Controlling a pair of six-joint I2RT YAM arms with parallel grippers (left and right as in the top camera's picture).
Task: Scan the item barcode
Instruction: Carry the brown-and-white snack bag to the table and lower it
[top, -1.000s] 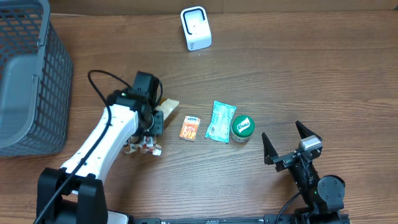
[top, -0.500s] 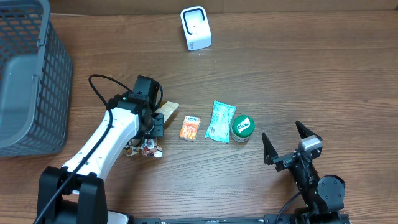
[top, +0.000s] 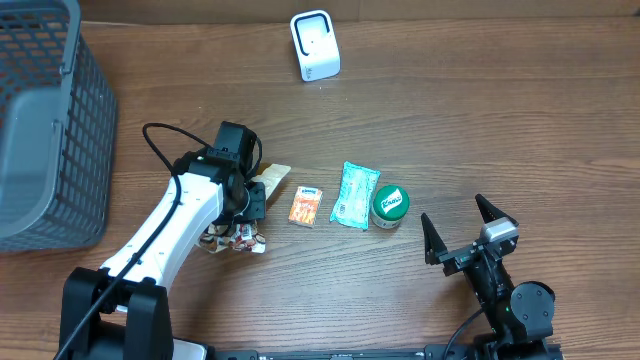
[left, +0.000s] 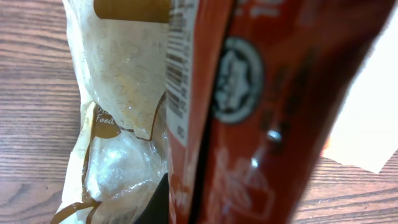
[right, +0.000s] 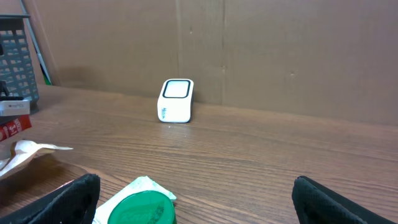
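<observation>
The left gripper (top: 238, 222) is clenched on a snack packet (top: 232, 238), held low over the table just left of the row of goods. Up close its red wrapper (left: 249, 124) shows a strip of barcode (left: 179, 68), pressed against clear film with brown print (left: 118, 93); I cannot tell whether that is one packet or two. The right gripper (top: 465, 235) stands spread wide and empty near the front edge. Three items lie in a row: one orange packet (top: 306, 205), one teal packet (top: 354, 195) and one green-lidded jar (top: 390, 205), the last two touching. One white scanner (top: 315, 45) stands at the far edge, one grey basket (top: 40, 120) sits far left, and a pale part of what the left gripper holds sticks out beside the left arm.
</observation>
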